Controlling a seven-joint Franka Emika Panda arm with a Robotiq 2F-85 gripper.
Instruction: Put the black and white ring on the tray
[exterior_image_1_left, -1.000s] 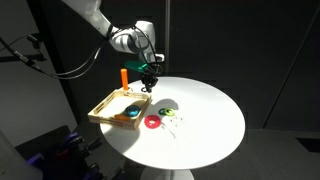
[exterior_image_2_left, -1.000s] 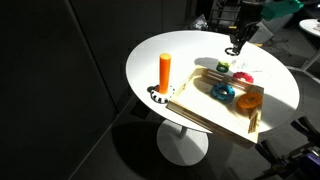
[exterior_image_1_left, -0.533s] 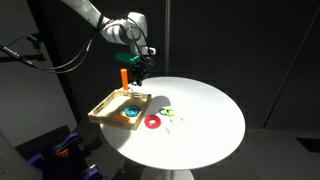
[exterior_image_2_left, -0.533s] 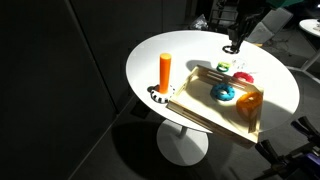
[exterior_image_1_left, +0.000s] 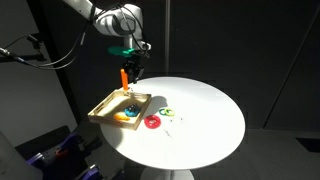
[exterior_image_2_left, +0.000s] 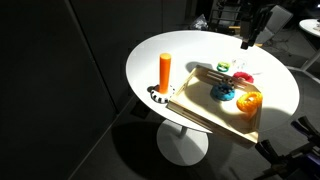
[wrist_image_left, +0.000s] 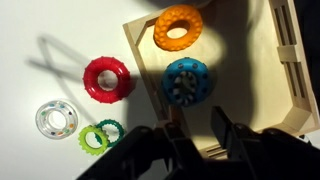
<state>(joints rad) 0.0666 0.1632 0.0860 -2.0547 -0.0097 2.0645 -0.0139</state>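
A black and white ring (exterior_image_2_left: 158, 96) lies on the white table at the foot of the orange cylinder (exterior_image_2_left: 165, 70), just outside the tray's corner. A smaller one shows in the wrist view, over the blue ring. The light wood tray (exterior_image_2_left: 200, 118) (exterior_image_1_left: 97, 113) (wrist_image_left: 135, 50) holds a blue ring (wrist_image_left: 186, 82) and an orange ring (wrist_image_left: 180, 27). My gripper (wrist_image_left: 200, 137) is open and empty. It hangs above the tray (exterior_image_1_left: 130, 70) (exterior_image_2_left: 247, 40), far from the black and white ring on the table.
A red ring (wrist_image_left: 106, 78), a clear white ring (wrist_image_left: 56, 120) and two green rings (wrist_image_left: 100, 137) lie on the table beside the tray. The orange cylinder (exterior_image_1_left: 123, 76) stands upright by the tray's far side. The round table (exterior_image_1_left: 210, 125) drops off all round.
My gripper has moved from over the loose rings across towards the tray and the orange cylinder, and has risen a little. It has opened and is empty. I have let go of a small black and white ring over the blue ring in the tray.
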